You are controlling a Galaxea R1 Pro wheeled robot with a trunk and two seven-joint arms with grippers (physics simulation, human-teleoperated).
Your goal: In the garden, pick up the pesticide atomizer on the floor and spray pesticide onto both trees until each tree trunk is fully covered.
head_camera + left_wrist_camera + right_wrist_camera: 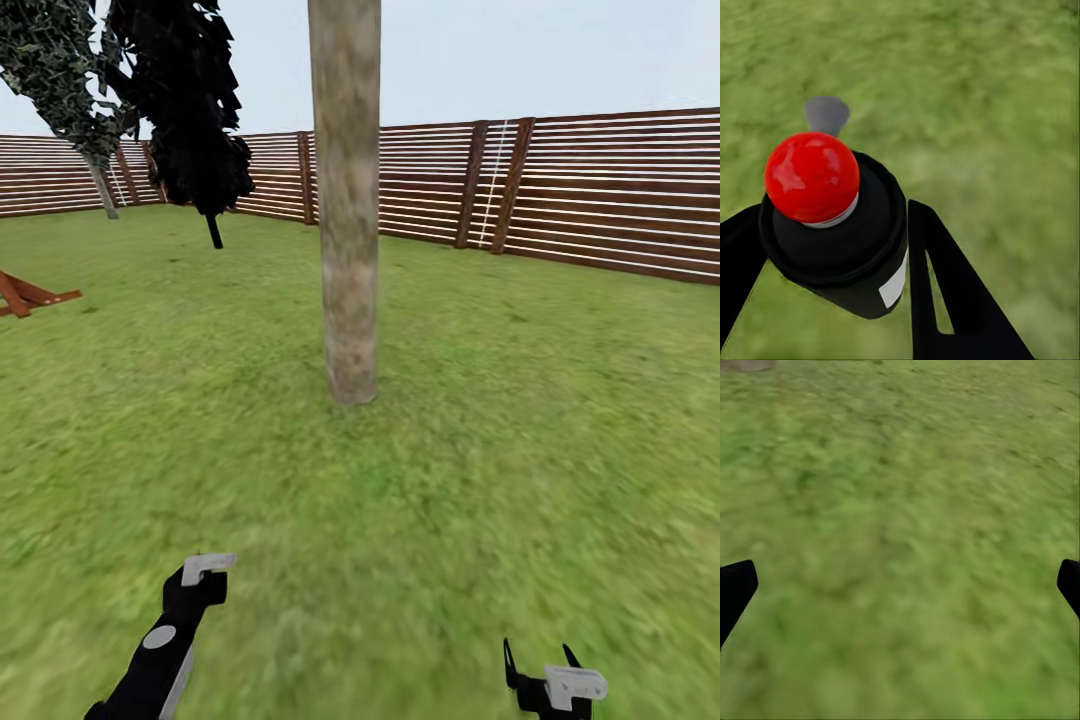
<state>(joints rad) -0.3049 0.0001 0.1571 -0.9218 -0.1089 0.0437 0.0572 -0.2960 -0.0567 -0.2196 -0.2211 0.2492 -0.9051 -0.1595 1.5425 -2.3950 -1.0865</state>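
The pesticide atomizer [840, 240], a black bottle with a red round top and a grey nozzle, sits between the black fingers of my left gripper [832, 262], which is shut on it. In the head view the left gripper [195, 590] hangs low over the grass at the lower left. A thick, mottled grey-beige tree trunk [348, 250] stands straight ahead on the lawn, a couple of metres beyond both grippers. A second tree [103, 190] with a thin-looking distant trunk stands at the far left by the fence. My right gripper [538, 660] [900, 585] is open over bare grass at the lower right.
A brown slatted fence [600, 190] closes the lawn at the back and right. Dark jagged foliage [190, 120] hangs left of the near trunk. A reddish wooden frame [25, 295] lies at the left edge. Grass floor [450, 480] spreads around the trunk.
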